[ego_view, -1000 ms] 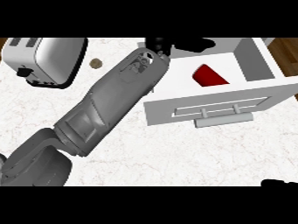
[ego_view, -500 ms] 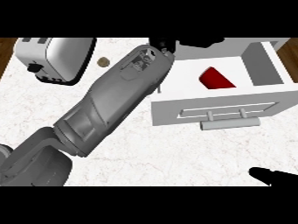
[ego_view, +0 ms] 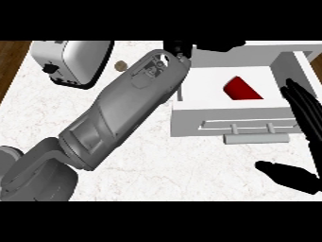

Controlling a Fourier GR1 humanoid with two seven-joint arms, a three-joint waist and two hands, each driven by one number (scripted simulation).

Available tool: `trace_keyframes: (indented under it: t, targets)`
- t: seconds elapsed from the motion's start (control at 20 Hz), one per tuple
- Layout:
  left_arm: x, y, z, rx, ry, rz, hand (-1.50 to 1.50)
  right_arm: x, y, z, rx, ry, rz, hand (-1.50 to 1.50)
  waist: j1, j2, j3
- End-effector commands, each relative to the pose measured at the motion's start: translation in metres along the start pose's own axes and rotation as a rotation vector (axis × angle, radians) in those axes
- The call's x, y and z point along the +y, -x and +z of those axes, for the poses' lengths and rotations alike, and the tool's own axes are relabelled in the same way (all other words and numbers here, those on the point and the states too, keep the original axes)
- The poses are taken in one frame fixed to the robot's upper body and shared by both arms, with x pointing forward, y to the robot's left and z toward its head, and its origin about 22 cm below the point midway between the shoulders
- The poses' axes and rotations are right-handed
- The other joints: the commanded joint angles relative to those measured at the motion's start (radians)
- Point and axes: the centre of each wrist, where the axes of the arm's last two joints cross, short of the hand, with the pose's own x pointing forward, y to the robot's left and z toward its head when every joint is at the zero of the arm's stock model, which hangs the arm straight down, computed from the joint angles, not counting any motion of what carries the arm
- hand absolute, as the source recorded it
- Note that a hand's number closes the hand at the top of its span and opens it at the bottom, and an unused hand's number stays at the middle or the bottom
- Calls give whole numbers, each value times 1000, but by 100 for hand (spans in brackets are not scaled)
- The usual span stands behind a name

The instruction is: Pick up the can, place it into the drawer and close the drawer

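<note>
White marble tabletop [ego_view: 156, 165] carries our drawer [ego_view: 191, 101], pulled out at two o'clock with the red can [ego_view: 241, 89] already inside. Our right hand [ego_view: 315, 137], fingers straight and holding nothing, must push it shut; the left hand [ego_view: 181, 47] fingers we cannot tell.

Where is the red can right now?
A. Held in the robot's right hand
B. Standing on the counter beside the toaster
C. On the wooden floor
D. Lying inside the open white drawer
D: the red can lies inside the open white drawer, while the right hand shows beside it with straight fingers, holding nothing.
</note>
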Motion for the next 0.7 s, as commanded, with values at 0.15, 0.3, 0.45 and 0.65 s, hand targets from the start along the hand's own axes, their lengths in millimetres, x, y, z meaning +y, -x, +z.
trace_keyframes:
  t: [0.15, 0.3, 0.45, 0.65]
  targets:
    - [13, -12, -11, 15, -12, 14, -150, 49, 13, -22, 50, -79, 219, -150, 37, -8, 0]
    - [16, -11, -5, 26, 1, 15, -150, 67, 21, -35, 78, -39, 194, -150, 50, -14, 0]
    - [40, -8, -11, 13, -11, -4, -150, 88, 50, -28, 114, -15, 185, -150, 59, -16, 0]
    - [63, -20, -16, 33, -4, -21, -150, 119, 60, -30, 127, -33, 218, -150, 67, -17, 0]
